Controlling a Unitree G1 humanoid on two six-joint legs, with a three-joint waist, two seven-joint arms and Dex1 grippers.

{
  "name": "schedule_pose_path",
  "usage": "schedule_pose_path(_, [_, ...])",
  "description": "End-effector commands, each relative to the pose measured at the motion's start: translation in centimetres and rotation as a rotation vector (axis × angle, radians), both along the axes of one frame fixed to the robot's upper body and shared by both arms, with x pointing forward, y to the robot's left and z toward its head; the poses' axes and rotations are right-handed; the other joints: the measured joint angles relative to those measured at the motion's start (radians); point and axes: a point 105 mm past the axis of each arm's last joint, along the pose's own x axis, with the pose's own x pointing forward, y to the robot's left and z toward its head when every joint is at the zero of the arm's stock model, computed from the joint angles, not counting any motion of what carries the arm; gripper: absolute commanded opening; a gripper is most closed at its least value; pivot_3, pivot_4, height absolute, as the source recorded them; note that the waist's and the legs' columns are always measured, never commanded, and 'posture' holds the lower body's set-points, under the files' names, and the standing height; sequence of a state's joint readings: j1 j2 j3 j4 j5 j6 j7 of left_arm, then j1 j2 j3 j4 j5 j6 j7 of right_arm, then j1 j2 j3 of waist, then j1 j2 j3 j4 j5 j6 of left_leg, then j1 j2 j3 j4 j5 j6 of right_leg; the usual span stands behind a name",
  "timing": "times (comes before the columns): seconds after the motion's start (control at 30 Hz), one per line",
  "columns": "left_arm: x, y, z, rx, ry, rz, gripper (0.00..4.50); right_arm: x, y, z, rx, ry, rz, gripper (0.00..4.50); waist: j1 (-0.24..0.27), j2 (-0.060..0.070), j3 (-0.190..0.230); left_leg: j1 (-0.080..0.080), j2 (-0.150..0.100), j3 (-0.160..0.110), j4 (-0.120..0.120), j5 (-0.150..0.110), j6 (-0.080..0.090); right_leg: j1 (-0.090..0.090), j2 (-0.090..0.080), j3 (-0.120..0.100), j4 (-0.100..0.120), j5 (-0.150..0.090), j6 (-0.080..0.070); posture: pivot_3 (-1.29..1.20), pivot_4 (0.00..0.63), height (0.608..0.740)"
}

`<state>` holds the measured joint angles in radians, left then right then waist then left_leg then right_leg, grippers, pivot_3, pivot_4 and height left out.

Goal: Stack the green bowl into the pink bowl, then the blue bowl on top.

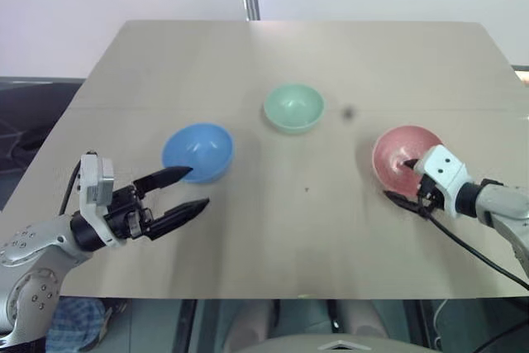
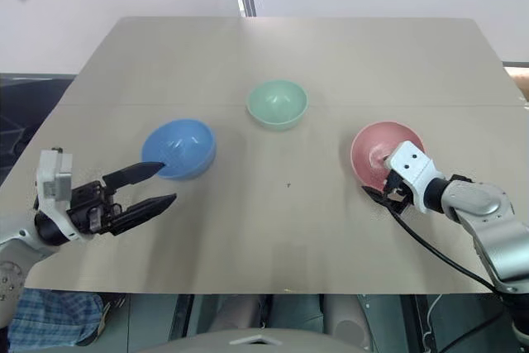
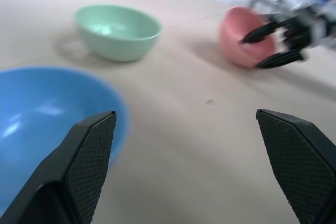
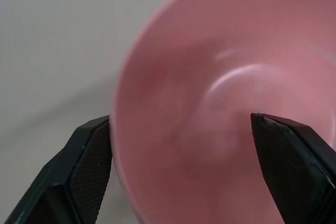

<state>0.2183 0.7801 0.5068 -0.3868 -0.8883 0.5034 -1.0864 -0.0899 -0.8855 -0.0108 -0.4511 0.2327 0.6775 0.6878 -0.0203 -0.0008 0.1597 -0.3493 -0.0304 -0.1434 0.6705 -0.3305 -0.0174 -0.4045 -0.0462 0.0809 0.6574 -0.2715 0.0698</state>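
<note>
At lower left, the left hand (image 1: 183,192) is spread open, one finger overlapping the round sky-blue plastic bowl (image 1: 198,151). The pale mint-green plastic bowl (image 1: 293,107) sits upper centre on the tan surface (image 1: 273,229). At right, the open right hand (image 1: 402,181) straddles the salmon-pink plastic bowl's (image 1: 401,150) near rim, partly hiding it.

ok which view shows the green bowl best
The left eye view: the green bowl sits whole and unblocked near the table's middle, rim and inside both visible. The right eye view shows it much the same. The left wrist view catches it from the side, slightly blurred.
</note>
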Motion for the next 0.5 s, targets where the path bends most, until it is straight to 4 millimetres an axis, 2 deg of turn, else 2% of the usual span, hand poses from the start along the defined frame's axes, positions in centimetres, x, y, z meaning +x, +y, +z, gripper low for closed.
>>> schedule_pose_path(0.03, [-0.1, -0.3, 0.7, 0.028, -0.041, -0.001, 4.50, 0.2, 0.6, 1.2, -0.033, -0.019, 0.012, 4.40, 0.000, 0.000, 0.000, 0.000, 0.000, 0.000, 0.000, 0.000, 0.000, 0.000, 0.000, 0.000, 0.000, 0.000, 0.000, 0.00, 0.150, 0.740])
schedule_pose_path(0.13, [-0.1, -0.4, 0.6, 0.028, -0.039, 0.000, 4.50, -0.6, 1.4, 1.7, -0.040, 0.008, 0.063, 4.40, 0.003, 0.000, 0.000, 0.000, 0.000, 0.000, 0.000, 0.000, 0.000, 0.000, 0.000, 0.000, 0.000, 0.000, 0.000, 0.00, 0.150, 0.740])
schedule_pose_path(0.3, [0.0, -0.8, 0.5, 0.019, -0.042, -0.005, 4.50, -0.3, 0.2, 1.1, -0.176, 0.033, 0.008, 4.40, 0.005, 0.000, 0.000, -0.001, -0.001, 0.000, 0.000, 0.000, 0.000, 0.000, -0.001, 0.000, -0.001, 0.000, 0.000, 0.00, 0.150, 0.740])
schedule_pose_path(0.4, [0.0, -1.0, 0.6, 0.012, -0.044, -0.010, 4.50, -0.2, 0.3, 1.1, -0.208, 0.013, 0.019, 3.58, 0.005, 0.000, 0.000, -0.001, 0.000, 0.000, 0.000, 0.000, 0.000, -0.001, -0.001, -0.001, -0.001, 0.000, 0.000, 0.00, 0.150, 0.740])
schedule_pose_path(0.5, [0.0, -0.9, 0.5, 0.013, -0.043, -0.009, 4.50, -0.3, 0.5, 1.0, -0.206, 0.008, 0.030, 2.53, 0.005, 0.000, 0.000, -0.006, 0.000, 0.000, 0.001, 0.000, 0.000, -0.006, 0.000, -0.001, 0.001, 0.000, 0.000, 0.00, 0.150, 0.740])
